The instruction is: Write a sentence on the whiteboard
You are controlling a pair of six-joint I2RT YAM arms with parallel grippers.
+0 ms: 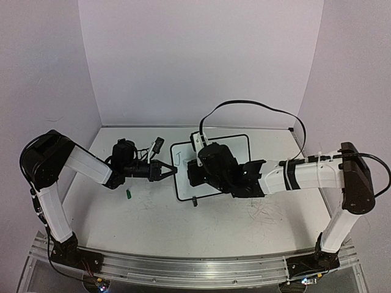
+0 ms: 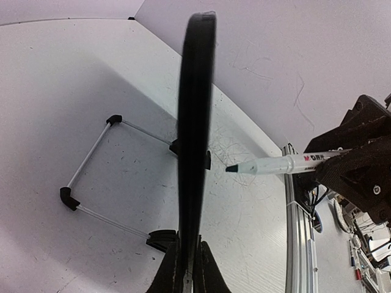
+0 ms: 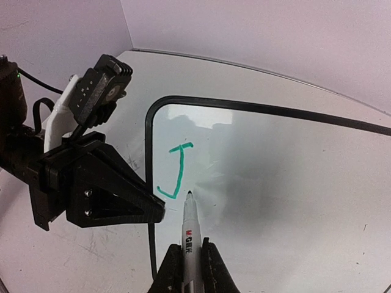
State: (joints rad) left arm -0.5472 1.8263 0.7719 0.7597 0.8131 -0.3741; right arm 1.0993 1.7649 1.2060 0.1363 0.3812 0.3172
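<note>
Green J (image 3: pixel 180 168) on whiteboard (image 3: pixel 275 159); marker (image 3: pixel 190 229) tip beside.

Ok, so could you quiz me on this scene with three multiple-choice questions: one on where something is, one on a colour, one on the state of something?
1. What is the left pincer clamped on?
A. the left edge of the whiteboard
B. the pen
C. nothing

2. What colour is the letter J on the board?
A. red
B. green
C. black

3. How is the marker right now?
A. capped, lying on the table
B. lying flat on the board
C. uncapped, held in the right pincer

Answers:
1 A: the right wrist view shows it closed over the board's black border.
2 B: the stroke is plainly green.
3 C: its bare tip points at the board just beside the J.
</note>
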